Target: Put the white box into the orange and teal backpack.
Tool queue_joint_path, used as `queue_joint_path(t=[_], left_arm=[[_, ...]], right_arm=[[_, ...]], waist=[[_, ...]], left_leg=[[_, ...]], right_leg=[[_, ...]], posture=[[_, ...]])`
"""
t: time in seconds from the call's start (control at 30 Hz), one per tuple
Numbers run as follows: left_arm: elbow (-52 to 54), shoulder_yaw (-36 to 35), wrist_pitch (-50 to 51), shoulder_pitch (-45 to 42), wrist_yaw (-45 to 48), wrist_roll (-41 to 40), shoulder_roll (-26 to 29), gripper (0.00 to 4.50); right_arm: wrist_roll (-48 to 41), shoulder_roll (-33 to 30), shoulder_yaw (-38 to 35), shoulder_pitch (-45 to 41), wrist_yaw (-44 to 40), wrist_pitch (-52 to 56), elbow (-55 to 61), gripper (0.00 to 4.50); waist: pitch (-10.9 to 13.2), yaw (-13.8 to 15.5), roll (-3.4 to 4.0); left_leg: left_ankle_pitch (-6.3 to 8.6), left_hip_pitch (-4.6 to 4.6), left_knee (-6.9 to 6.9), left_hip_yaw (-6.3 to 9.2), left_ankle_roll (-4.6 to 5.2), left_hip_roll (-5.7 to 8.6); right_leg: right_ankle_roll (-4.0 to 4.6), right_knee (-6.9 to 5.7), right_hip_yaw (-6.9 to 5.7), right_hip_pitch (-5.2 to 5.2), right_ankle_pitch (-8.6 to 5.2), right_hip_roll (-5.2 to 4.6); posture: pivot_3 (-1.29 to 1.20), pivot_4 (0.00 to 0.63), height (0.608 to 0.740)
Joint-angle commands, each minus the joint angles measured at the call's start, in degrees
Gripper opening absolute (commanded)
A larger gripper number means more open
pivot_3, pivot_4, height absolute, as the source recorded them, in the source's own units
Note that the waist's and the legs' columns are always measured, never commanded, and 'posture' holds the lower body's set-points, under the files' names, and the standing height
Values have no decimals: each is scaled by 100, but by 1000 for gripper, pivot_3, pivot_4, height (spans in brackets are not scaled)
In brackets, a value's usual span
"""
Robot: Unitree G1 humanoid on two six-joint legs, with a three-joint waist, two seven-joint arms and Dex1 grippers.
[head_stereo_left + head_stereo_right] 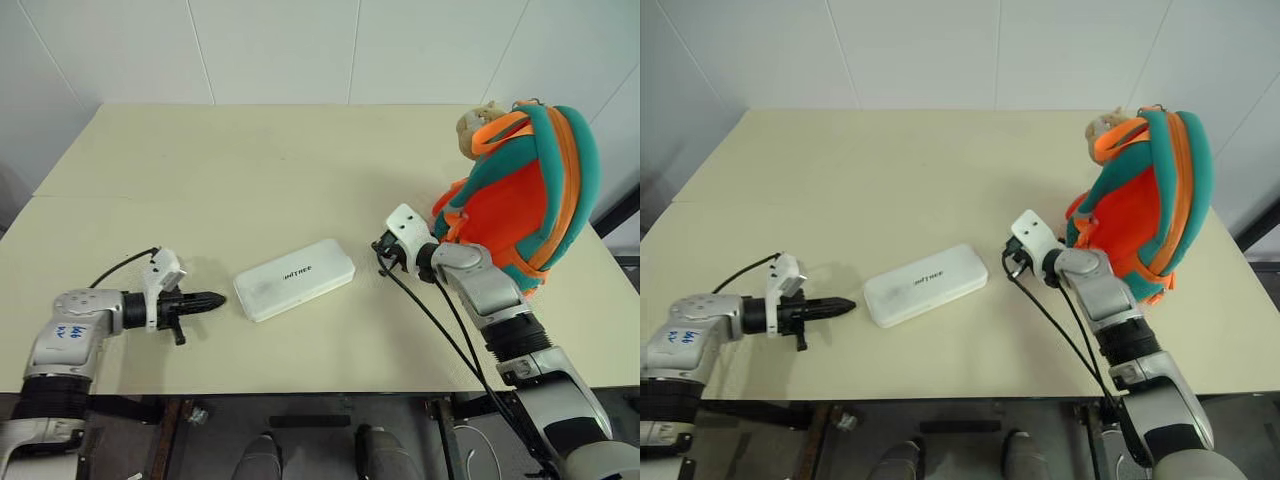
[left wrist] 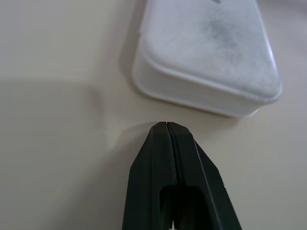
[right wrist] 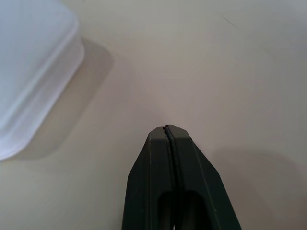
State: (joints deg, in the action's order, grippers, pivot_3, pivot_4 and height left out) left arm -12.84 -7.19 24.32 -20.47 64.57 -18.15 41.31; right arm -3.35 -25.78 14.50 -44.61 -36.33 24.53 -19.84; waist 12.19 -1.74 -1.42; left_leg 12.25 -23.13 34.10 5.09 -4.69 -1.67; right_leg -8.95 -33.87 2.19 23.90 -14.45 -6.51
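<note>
white box (image 1: pixel 294 279) lies flat on the cream table (image 1: pixel 250 170), near the front edge, between my two claws. long axis runs left-right across the table with a tilt: its right end sits farther from me, its left end nearer. plain white, rounded corners, lid with a stepped rim, small dark lettering on top, a faint grey smudge near the left end

orange and teal backpack (image 1: pixel 530 190) stands upright at the right rear of the table, orange body, teal straps with orange webbing, tan plush charm (image 1: pixel 478 122) at its top. well apart from the box

my left gripper (image 1: pixel 213 299) has its fingers pressed together, tip pointing at the box's left end, just beside it, not touching, holding nothing. my right gripper (image 3: pixel 166 128) likewise has its fingers pressed flat together, empty, over bare table off the box's right end
</note>
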Motion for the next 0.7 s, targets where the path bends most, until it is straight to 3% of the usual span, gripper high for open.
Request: queue_joint_path(t=[0.03,0.7], left_arm=[[358,-31,58,129,-103,-162,-49,9],[186,51,-271,-22,-196,-150,-295,9]], right_arm=[[78,57,-38,-88,-140,-137,90,33],[16,-40,68,349,-1209,351,1453,33]], waist=[[0,-1,0],[0,-2,0]], left_leg=[[0,0,0,0,0,0],[-1,4,1,0,-2,0]], right_leg=[[0,0,0,1,0,0],[0,-4,0,1,0,0]], posture=[[0,150,740],[0,150,740]])
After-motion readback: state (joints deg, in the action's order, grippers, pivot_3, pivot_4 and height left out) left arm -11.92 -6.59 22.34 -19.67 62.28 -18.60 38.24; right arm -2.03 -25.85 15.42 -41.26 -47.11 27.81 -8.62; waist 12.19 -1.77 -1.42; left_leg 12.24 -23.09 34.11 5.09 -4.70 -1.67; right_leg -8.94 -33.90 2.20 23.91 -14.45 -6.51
